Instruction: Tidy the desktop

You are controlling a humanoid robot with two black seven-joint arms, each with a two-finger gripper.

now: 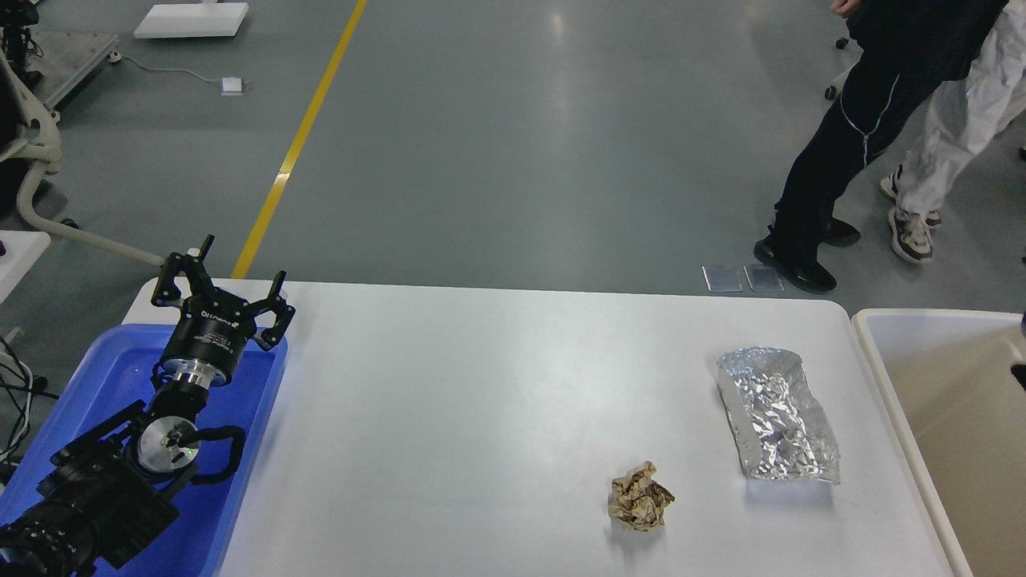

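Note:
The white desktop (481,417) holds a crumpled brown paper ball (640,496) at the front right. A crumpled silver foil piece (776,415) lies further right. My left gripper (227,282) is open and empty. It hovers over the far end of the blue tray (120,377) at the desktop's left edge, far from both pieces. Only a dark sliver of my right arm (1019,373) shows at the right edge over the beige bin (890,377). Its gripper is out of view.
The bin stands against the desktop's right edge. Two people's legs (834,160) move on the grey floor beyond the far right corner. A yellow floor line (296,144) runs behind the table.

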